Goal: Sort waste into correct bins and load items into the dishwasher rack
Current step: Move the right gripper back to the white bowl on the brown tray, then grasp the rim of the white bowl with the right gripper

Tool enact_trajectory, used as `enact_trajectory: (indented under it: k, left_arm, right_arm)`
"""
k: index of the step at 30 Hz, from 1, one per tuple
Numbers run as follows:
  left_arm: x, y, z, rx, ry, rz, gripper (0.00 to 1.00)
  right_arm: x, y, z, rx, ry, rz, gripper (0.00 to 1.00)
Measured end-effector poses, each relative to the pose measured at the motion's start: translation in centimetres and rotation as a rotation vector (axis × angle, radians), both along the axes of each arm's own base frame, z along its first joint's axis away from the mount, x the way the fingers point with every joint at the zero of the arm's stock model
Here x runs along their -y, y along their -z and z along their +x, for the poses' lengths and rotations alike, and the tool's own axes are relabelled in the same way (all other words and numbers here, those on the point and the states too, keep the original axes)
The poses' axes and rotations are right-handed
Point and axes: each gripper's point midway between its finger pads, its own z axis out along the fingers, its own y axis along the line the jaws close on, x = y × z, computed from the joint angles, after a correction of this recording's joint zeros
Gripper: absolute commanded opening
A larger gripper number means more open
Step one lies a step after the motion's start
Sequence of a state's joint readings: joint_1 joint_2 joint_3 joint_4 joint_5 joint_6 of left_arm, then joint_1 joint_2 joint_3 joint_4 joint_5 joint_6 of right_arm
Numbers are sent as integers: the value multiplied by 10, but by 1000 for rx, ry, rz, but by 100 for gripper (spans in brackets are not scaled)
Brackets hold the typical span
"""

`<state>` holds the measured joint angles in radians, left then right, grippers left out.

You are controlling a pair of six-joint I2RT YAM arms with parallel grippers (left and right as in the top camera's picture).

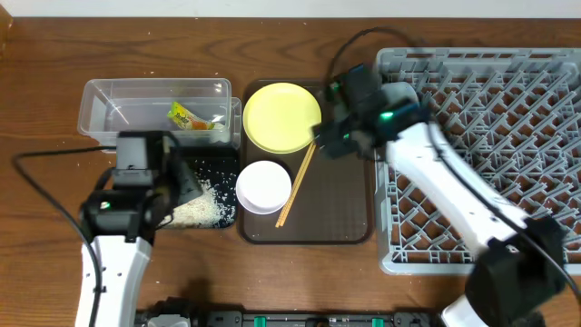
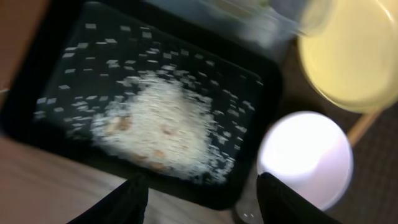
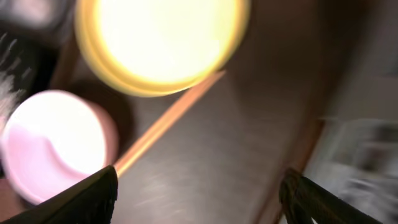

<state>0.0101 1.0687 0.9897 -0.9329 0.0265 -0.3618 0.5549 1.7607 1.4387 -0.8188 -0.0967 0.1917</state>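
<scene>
- Overhead, the clear tub (image 1: 160,109) sits in the upper left of the frame with the green-yellow snack wrapper (image 1: 182,116) inside it. The wrapper can be made out in this view only.
- Just below the tub, the black tray (image 1: 218,168) is partly covered by the left arm. The rice (image 1: 198,210) shows at the tray's lower edge.
- The left wrist view gives what the arm hides from above. The rice (image 2: 155,127) is a heap mid-tray with loose grains scattered around it.
- The left gripper (image 2: 199,205) hangs over the tray's near rim, its fingers partly open with nothing between them.
- The brown serving tray (image 1: 340,204) in mid-frame carries the yellow plate (image 1: 281,118), the white bowl (image 1: 263,186) and the chopsticks (image 1: 296,184). The chopsticks lie slanted beside the bowl.
- The right wrist view is blurred. The right gripper (image 3: 199,199) is wide open and empty above the bare tray surface, with the plate (image 3: 161,43) at the top and the bowl (image 3: 53,146) at the lower left.
- The dishwasher rack (image 1: 490,118) fills the right of the overhead frame. The right arm crosses its left part.
</scene>
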Motion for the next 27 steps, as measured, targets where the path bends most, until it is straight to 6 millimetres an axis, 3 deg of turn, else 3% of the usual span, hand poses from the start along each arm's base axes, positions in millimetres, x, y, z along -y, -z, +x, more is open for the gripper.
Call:
enact_trajectory:
  k: [4,9,12,16,20,24,27]
  left_arm:
    - [-13,4,-5,-28,-50,3,59]
    - [-14,6,-8,-42,-56,2,59]
    - [-14,6,-8,-44,-55,2,59]
    - [-14,6,-9,-47,-55,2,59]
    - [-14,7,-10,-54,-55,1,59]
    - [-14,7,-10,-54,-55,1,59]
    - [-14,7,-10,-55,-56,2,59]
  right_arm:
    - [-34,30,-25,-86,-90,-9,82]
    - [-61,67,-53,-174,-144,-58,69]
    - [-67,86,-60,-203,-143,-80,49]
    - [-66,103,-62,-235,-109,-107,32]
    - [-66,102,-54,-207,-78,-106,1]
    - [-60,93,-40,-178,-37,-105,1]
    - [-49,66,-18,-111,2,-82,1]
